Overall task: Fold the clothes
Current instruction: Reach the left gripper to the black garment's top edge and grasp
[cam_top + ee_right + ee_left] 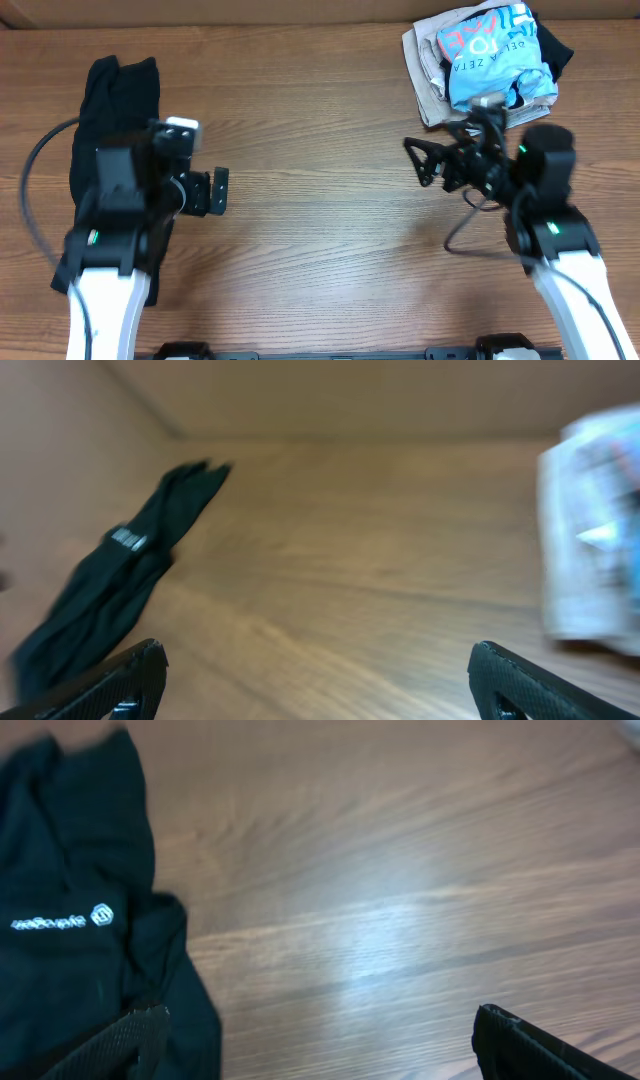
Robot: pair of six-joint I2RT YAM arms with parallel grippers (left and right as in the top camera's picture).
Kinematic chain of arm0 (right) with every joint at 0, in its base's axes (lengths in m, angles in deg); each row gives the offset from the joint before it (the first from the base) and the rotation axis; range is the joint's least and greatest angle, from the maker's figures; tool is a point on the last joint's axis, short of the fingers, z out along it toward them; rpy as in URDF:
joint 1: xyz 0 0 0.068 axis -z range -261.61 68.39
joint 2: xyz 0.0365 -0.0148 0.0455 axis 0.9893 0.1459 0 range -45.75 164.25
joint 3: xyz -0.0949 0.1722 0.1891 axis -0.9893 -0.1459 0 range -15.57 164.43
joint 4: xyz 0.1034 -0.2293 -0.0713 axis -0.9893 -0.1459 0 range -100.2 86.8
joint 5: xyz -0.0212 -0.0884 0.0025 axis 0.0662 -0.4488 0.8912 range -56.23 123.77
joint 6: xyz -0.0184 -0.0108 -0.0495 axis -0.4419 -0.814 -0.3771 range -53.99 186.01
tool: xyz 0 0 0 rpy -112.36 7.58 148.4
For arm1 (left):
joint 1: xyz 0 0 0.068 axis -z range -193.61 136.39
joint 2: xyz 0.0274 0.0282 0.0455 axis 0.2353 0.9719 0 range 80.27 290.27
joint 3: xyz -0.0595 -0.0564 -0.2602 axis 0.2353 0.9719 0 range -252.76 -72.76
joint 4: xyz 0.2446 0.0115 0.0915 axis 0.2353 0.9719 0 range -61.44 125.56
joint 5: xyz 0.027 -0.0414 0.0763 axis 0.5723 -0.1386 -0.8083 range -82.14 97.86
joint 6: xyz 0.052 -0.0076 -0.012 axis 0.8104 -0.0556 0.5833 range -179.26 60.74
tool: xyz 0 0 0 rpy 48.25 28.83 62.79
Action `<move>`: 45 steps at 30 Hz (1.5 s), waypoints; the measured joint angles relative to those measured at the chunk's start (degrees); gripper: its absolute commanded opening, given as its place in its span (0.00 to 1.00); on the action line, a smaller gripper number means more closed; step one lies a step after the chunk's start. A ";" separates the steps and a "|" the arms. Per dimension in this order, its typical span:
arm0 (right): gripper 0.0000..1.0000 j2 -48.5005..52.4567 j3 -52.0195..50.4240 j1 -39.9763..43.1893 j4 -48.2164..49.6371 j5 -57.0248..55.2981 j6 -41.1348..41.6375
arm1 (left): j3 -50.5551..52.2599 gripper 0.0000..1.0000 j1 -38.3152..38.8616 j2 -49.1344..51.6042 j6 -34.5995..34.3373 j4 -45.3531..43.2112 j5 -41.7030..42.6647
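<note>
Black shirt [118, 95], soft and matte, lies bunched in a long crumpled strip at the left edge of the glossy wood-grain worktop [320, 120]; a small white logo [100, 914] shows on one fold. Left fingers [120, 1042] stand wide apart, empty, beside the shirt; right fingers [520, 680] are likewise apart and empty, near a rumpled pale-blue and beige cloth pile [490, 55], far right.

A robotics lab is indicated: a left arm [105, 275] and a right arm [570, 265] are mounted at 7 and 5 o'clock on a wood-grain table [320, 110].
</note>
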 measured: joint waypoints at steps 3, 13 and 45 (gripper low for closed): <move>0.87 6.93 0.00 0.00 2.73 5.40 -0.11 | 0.00 1.00 -0.22 6.34 1.11 -1.86 -3.08; 0.78 17.59 0.00 -0.81 4.98 11.63 0.20 | 0.00 0.85 -14.56 20.83 -2.23 -11.37 -15.87; 0.74 18.10 0.00 -3.32 6.32 9.81 0.22 | 0.00 0.55 -21.77 37.09 13.35 -14.78 -17.22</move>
